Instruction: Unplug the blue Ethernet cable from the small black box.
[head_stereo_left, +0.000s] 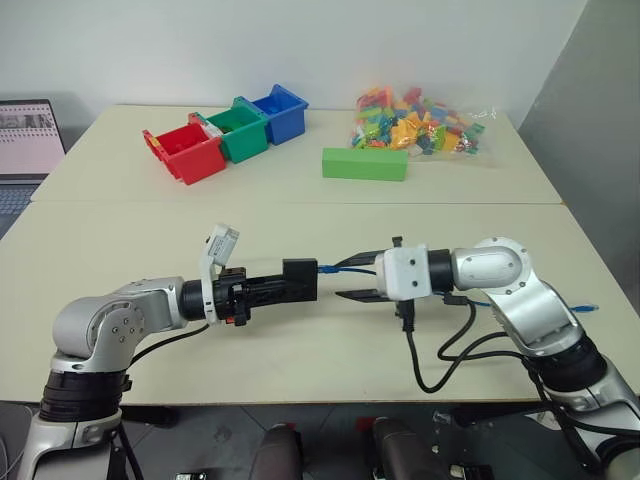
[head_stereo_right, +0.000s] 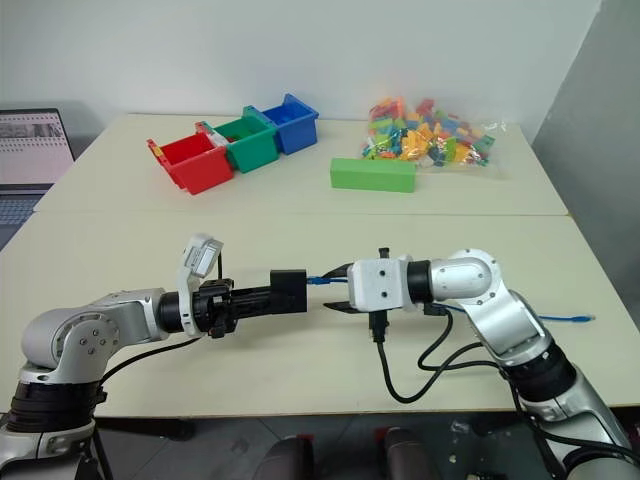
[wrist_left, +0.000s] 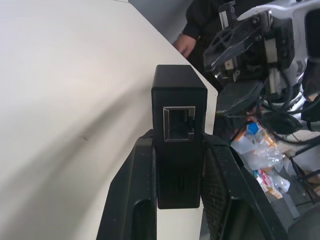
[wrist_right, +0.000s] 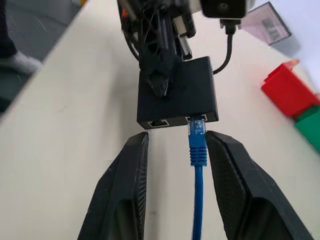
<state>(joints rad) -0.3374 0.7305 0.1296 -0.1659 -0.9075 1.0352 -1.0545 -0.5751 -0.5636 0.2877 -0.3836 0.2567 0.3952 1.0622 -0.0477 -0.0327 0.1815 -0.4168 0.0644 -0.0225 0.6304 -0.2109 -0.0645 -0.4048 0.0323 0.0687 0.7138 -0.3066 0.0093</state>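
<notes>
The small black box (head_stereo_left: 300, 277) is held clear of the table, my left gripper (head_stereo_left: 280, 288) shut on its sides. The left wrist view shows an empty port on the box's (wrist_left: 179, 125) near face. The blue Ethernet cable (wrist_right: 198, 190) runs between the fingers of my right gripper (wrist_right: 175, 142), which stands open just short of the box (wrist_right: 180, 95). The cable lies close to one finger (wrist_right: 235, 180). Its plug (wrist_right: 196, 127) has its tip in the mouth of one port, beside an empty one. The cable's far end (head_stereo_left: 585, 307) lies on the table at the right.
Red (head_stereo_left: 188, 152), green (head_stereo_left: 238, 130) and blue (head_stereo_left: 280, 112) bins stand at the back left. A green block (head_stereo_left: 365, 164) and a bag of coloured bricks (head_stereo_left: 420, 122) are at the back right. A laptop (head_stereo_left: 25, 150) sits at the far left. A person's hand (wrist_left: 185, 45) shows beyond the table edge.
</notes>
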